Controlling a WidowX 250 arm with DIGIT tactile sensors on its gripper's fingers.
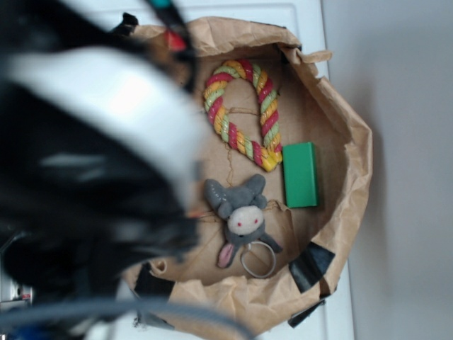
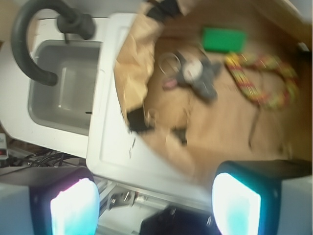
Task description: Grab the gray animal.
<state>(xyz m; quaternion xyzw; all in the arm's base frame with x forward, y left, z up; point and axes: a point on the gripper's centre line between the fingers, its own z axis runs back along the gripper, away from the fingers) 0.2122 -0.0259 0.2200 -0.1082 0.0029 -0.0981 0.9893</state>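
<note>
gray animal (image 1: 243,216) lying flat inside brown paper tray (image 1: 354,142), at about 6 o'clock from rope loop (image 1: 244,113), 9 o'clock from green block (image 1: 301,174). metal ring (image 1: 257,260) sticking out below it. looking soft, squishy, light, not breakable. best pinching fat middle, not floppy ears. gripper (image 2: 156,205) hanging released, well apart from toy, nothing between fingers (image 2: 73,208).

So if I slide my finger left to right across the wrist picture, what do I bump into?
Black faucet → sink → metal key ring → gray animal → rope loop.
</note>
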